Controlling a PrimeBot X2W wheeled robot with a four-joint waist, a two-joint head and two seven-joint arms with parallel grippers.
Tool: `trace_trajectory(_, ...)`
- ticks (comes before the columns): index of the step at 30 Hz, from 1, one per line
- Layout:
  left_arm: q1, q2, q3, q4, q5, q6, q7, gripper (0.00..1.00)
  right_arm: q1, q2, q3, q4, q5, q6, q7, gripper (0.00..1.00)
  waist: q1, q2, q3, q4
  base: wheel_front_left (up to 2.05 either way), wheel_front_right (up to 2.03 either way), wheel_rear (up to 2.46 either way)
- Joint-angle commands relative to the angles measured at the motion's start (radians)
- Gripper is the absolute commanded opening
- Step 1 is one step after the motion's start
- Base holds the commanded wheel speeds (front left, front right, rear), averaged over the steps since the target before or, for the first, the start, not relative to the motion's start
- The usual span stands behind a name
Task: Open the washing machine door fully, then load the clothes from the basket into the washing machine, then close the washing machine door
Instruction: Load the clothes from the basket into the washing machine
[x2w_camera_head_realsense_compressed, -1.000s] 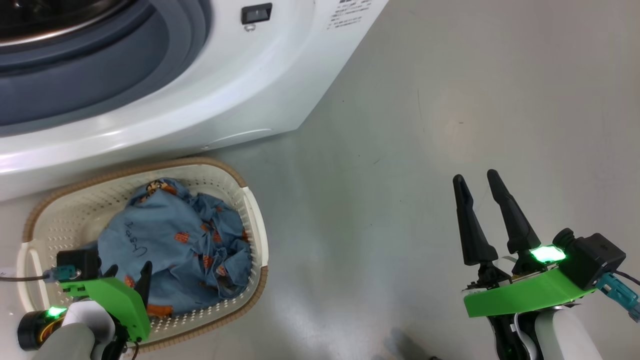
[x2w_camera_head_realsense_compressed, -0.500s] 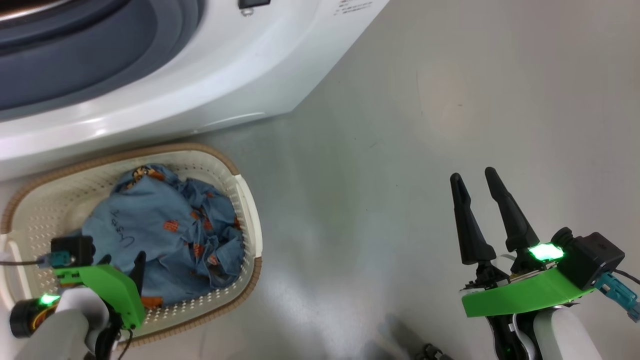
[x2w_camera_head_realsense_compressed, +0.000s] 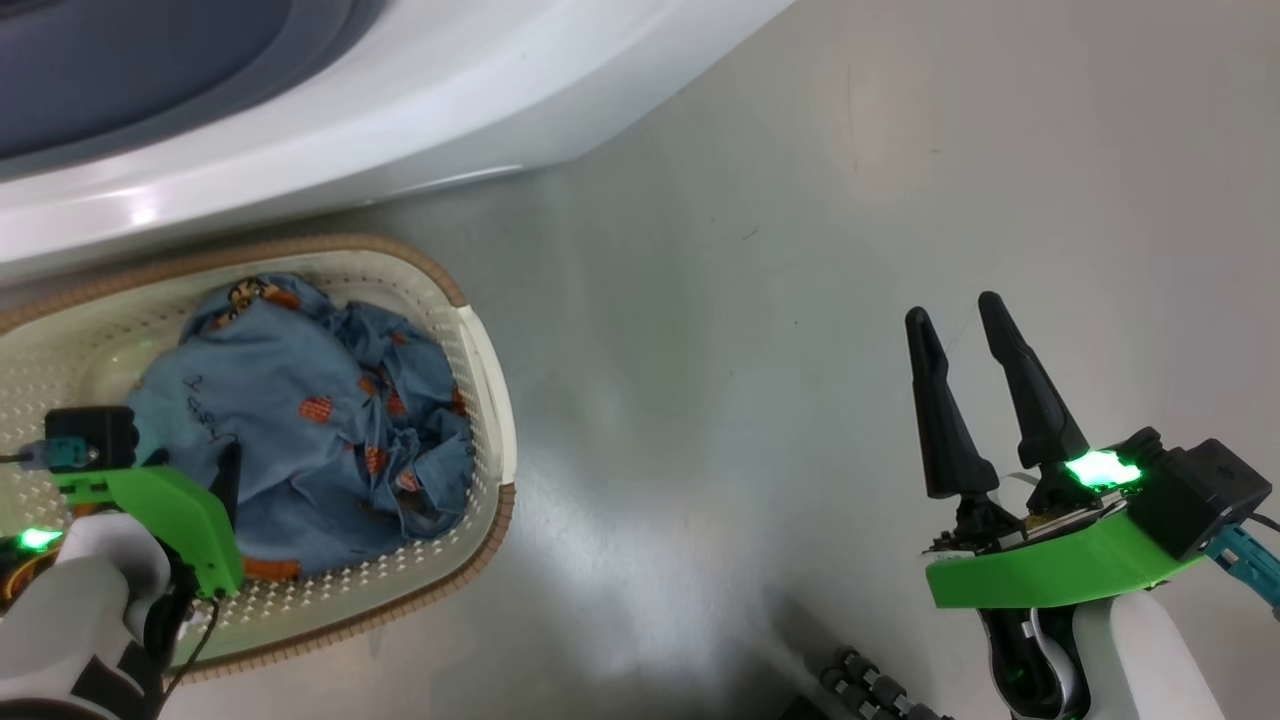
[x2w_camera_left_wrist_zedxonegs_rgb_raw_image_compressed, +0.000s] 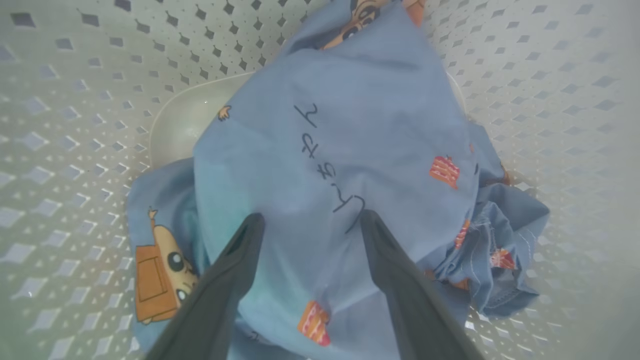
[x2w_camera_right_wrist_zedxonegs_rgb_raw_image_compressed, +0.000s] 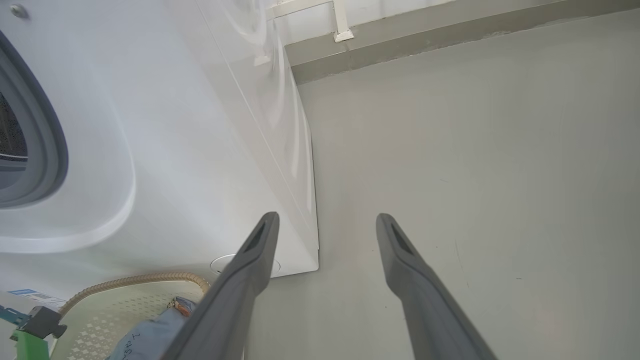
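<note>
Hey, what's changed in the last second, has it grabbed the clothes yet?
Not yet. Mostly the head camera moved: the washer and basket slid up and left in its view together, so they did not move themselves. Nothing was grabbed or let go. The left gripper stays open over the clothes in the basket; the right gripper stays open above the floor.

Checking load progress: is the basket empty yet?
Not empty: the clothes lie bunched inside the basket, shown in head and left wrist views.
</note>
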Motion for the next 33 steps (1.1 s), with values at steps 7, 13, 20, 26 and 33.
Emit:
trace_trajectory(7, -0.040, 0.028, -0.001, 0.034, 0.014, -0.002, -0.015, 1.00, 0.002, -0.010, 0.023, -0.035, -0.014, 0.003, -0.007, 1.00, 0.0000, 0.0000, 0.043, 0.000, 0.00, 0.00, 0.00)
trace_trajectory(13, -0.060, 0.024, -0.021, 0.050, 0.013, -0.002, -0.011, 1.00, 0.004, -0.010, 0.022, -0.044, -0.018, 0.003, -0.007, 1.00, 0.0000, 0.0000, 0.066, -0.003, 0.00, 0.00, 0.00)
trace_trajectory(20, -0.068, 0.001, -0.046, 0.060, 0.005, -0.002, -0.023, 0.60, 0.014, -0.010, 0.014, -0.050, -0.033, 0.003, -0.007, 1.00, 0.0000, 0.0000, 0.073, 0.005, 0.00, 0.00, 0.00)
trace_trajectory(26, -0.061, -0.021, -0.068, 0.061, -0.006, -0.002, -0.038, 0.09, 0.024, -0.010, 0.006, -0.049, -0.055, 0.003, -0.007, 1.00, 0.0000, 0.0000, 0.062, 0.020, 0.00, 0.00, 0.00)
trace_trajectory(33, -0.046, -0.051, -0.093, 0.058, -0.024, -0.002, -0.055, 0.00, 0.036, -0.010, -0.005, -0.042, -0.081, 0.003, -0.007, 1.00, 0.0000, 0.0000, 0.034, 0.049, 0.00, 0.00, 0.00)
